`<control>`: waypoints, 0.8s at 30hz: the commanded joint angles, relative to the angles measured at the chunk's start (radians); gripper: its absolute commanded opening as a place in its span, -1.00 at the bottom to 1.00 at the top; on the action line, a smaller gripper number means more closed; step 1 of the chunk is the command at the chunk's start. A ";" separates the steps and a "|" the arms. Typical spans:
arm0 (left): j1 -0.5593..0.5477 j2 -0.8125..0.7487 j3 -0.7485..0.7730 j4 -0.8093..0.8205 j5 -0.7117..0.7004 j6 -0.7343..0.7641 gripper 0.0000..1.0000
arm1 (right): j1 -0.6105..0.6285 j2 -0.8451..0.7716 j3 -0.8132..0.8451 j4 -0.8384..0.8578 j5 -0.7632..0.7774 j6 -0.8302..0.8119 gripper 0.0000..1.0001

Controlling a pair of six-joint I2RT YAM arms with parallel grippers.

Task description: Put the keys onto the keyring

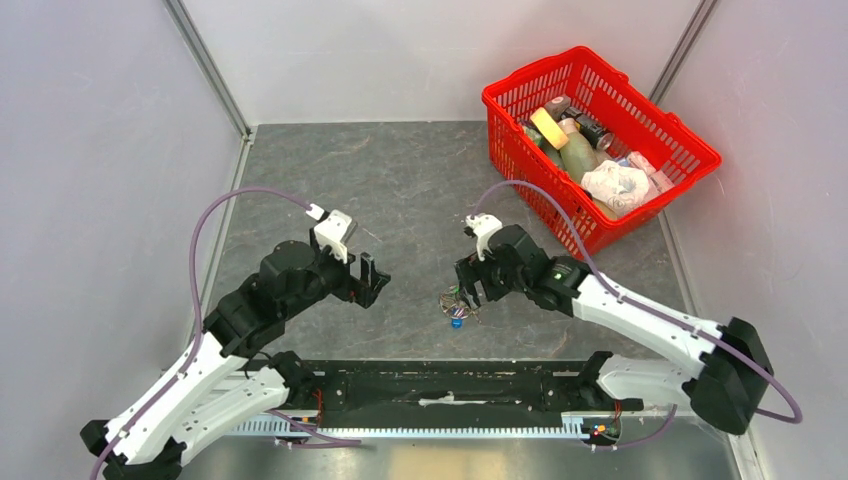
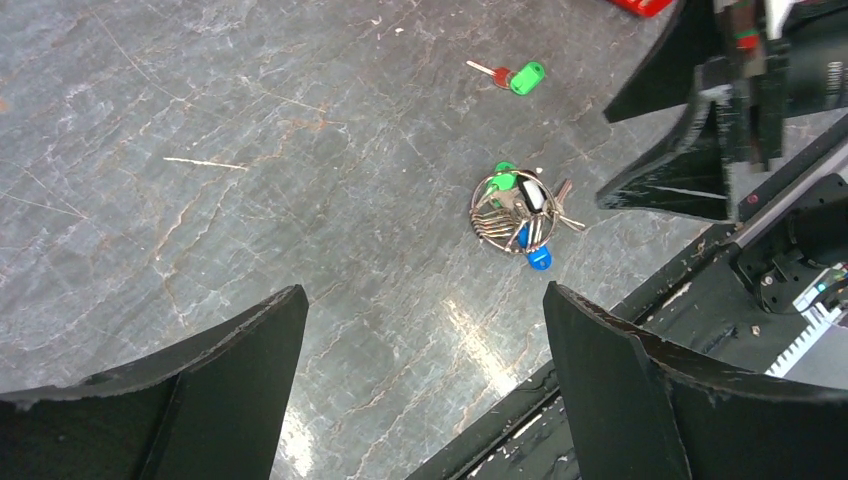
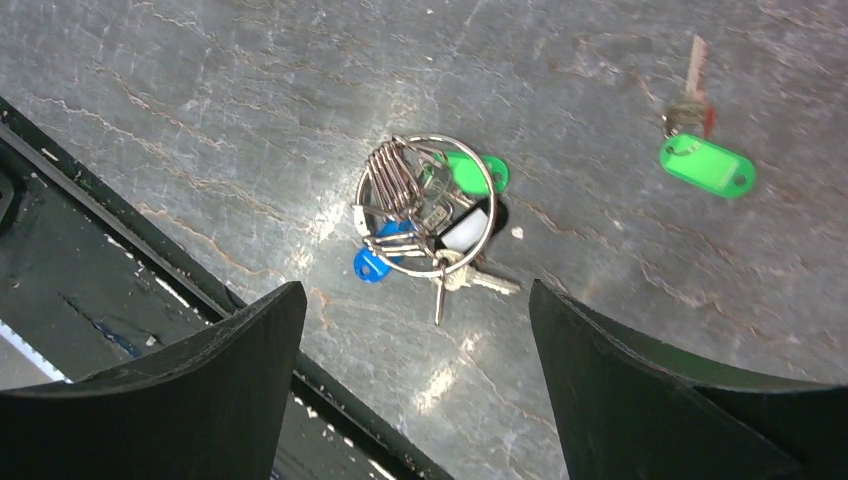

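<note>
the keyring lies flat on the grey counter, and i place everything else from it. a bunch of keys is gathered inside and across its wire loop. a green head pokes out on one side and a blue head on the opposite side, toward the black rail at the counter's near edge. a silver blade sticks out past the ring beside the blue head. whether every key of the bunch is threaded on the wire, i cannot tell.

a loose key, with a green tag on it, lies well apart from the keyring, on the side that faces the red basket. it touches neither the ring nor the bunch.

my right jaws hang above the keyring, spread apart and holding nothing. in my right wrist view the two fingers frame the ring from either side without touching it.

my left jaws are well apart from the keyring on its left side, off the counter, also spread wide and holding nothing. in my left wrist view the left fingers have only bare counter between them, and the keyring shows beyond them.
</note>
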 commanded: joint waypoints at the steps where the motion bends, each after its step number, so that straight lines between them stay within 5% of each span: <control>1: -0.005 -0.037 -0.026 0.042 0.038 -0.040 0.89 | 0.003 0.100 0.050 0.114 -0.056 -0.049 0.78; 9: -0.004 -0.073 -0.038 0.040 0.046 -0.035 0.88 | 0.002 0.251 0.106 0.131 -0.026 -0.091 0.47; 15: -0.003 -0.069 -0.037 0.035 0.086 -0.026 0.88 | 0.002 0.289 0.129 0.145 -0.015 -0.123 -0.02; 24: -0.004 -0.081 -0.044 0.015 0.079 -0.003 0.88 | -0.015 0.381 0.165 0.145 -0.035 -0.144 -0.06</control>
